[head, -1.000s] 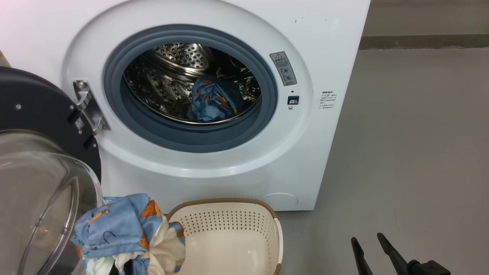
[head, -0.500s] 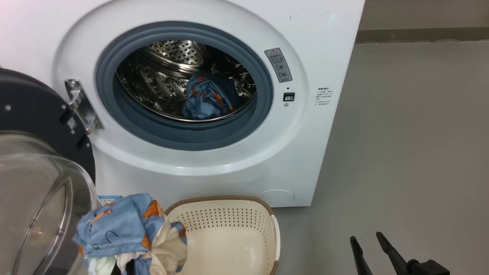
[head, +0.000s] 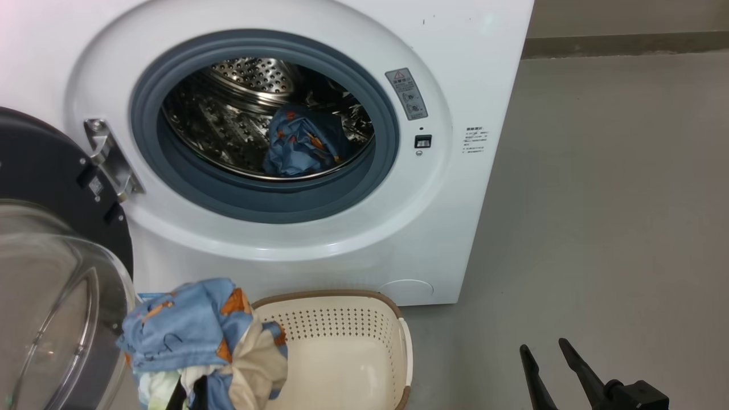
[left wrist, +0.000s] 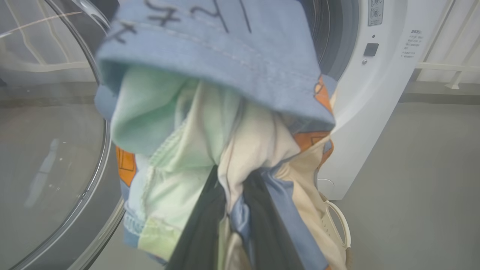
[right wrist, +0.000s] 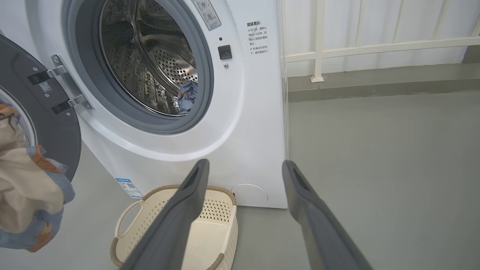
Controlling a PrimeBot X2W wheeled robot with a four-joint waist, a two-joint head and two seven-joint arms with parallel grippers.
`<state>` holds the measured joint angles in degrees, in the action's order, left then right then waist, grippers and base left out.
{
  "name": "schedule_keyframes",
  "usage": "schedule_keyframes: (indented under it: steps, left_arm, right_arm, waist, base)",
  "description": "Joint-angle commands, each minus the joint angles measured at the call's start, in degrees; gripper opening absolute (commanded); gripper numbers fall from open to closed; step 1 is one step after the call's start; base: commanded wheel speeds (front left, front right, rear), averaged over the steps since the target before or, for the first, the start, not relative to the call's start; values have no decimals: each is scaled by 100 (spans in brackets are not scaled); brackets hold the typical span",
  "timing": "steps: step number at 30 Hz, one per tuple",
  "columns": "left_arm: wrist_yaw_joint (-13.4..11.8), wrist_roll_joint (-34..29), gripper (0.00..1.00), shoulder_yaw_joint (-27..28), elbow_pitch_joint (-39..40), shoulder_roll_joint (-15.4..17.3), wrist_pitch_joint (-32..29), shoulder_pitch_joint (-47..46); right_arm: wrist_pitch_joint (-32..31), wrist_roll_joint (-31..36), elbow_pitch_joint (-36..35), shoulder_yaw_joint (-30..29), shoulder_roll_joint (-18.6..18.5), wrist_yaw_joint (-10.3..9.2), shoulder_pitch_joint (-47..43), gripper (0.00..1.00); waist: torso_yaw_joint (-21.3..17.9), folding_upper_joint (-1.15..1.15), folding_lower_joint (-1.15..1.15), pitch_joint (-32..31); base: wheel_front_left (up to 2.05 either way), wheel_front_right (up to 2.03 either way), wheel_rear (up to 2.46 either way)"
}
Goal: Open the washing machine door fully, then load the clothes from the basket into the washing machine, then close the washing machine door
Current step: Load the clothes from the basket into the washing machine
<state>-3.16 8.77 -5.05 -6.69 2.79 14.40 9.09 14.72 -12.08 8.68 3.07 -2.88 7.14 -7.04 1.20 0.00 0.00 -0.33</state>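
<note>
Our left pincer (left wrist: 234, 180) is clamped on a bundle of the clothes (head: 193, 336), raised near the left end of the basket (head: 342, 327), just beside the glass of the open washing machine door (head: 45, 171). Our right pincer (right wrist: 244, 167) hangs spread wide and empty over the floor (head: 598, 199) to the right. One blue garment (head: 299, 142) lies in the drum (head: 239, 114) of the washing machine (head: 467, 85).

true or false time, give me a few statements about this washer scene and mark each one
The washing machine door is shut. False: it stands open on the left.
A blue garment lies in the drum. True.
The left pincer grips a bundle of clothes. True.
The right pincer holds a garment. False: it is open and empty.
The basket is full. False: its inside looks empty.
</note>
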Motion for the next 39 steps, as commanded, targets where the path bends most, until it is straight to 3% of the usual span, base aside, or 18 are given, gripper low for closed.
schedule_keyframes:
  steps: [1,12,19,24,30,39]
  left_arm:
    - [42,-53,0,182,113,28,60,-353]
    - [263,116,0,55,-456,18,60,-1250]
    - [347,319,0,263,-1284,94,60,-2433]
    - [428,338,0,487,-1905,429,60,-3342]
    - [446,211,0,733,-2603,1093,60,-4366]
    - [566,193,0,929,-3674,1803,60,-5681]
  right_arm:
    - [28,11,-137,152,-20,35,211,100]
    - [28,7,-146,262,-5,35,358,100]
    - [28,-84,-185,388,-1,35,583,100]
    - [28,-204,-246,534,0,35,731,100]
    - [28,-402,-266,722,0,35,878,100]
    - [28,-628,-296,1094,0,35,1019,100]
  waist:
    - [-26,0,0,14]
    - [-456,0,0,296]
    - [-1019,0,0,789]
    - [-1522,0,0,1251]
    - [-2107,0,0,1803]
    - [-2660,0,0,2416]
  base:
    - [0,0,0]
    - [0,0,0]
    - [0,0,0]
    - [0,0,0]
    - [0,0,0]
    - [0,0,0]
